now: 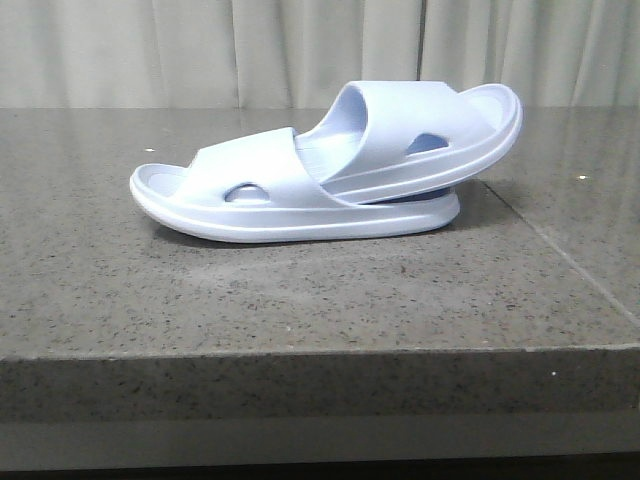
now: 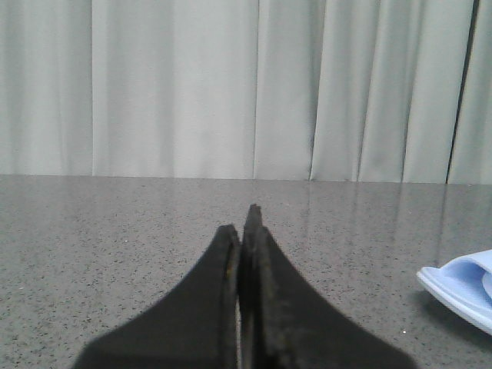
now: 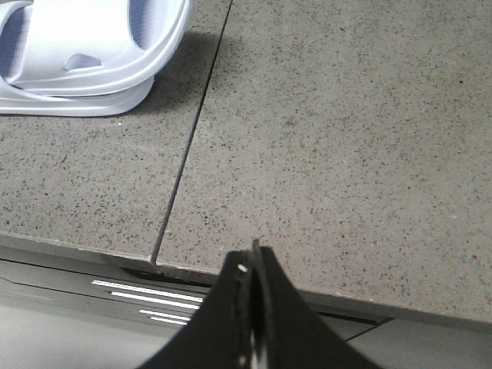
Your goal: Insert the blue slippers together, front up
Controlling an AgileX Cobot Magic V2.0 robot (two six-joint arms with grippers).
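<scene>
The two blue slippers lie nested on the grey stone table in the front view. The lower slipper (image 1: 250, 200) lies flat on its sole, toe to the left. The upper slipper (image 1: 430, 130) is pushed under the lower one's strap and tilts up to the right. Neither gripper shows in the front view. My left gripper (image 2: 244, 224) is shut and empty low over the table, with a slipper's end (image 2: 461, 284) off to its side. My right gripper (image 3: 252, 257) is shut and empty above the table's front edge, apart from the slippers (image 3: 84, 54).
A seam (image 1: 560, 250) runs across the stone table top right of the slippers; it also shows in the right wrist view (image 3: 192, 131). The table's front edge (image 1: 320, 352) drops off near me. Pale curtains (image 1: 200, 50) hang behind the table.
</scene>
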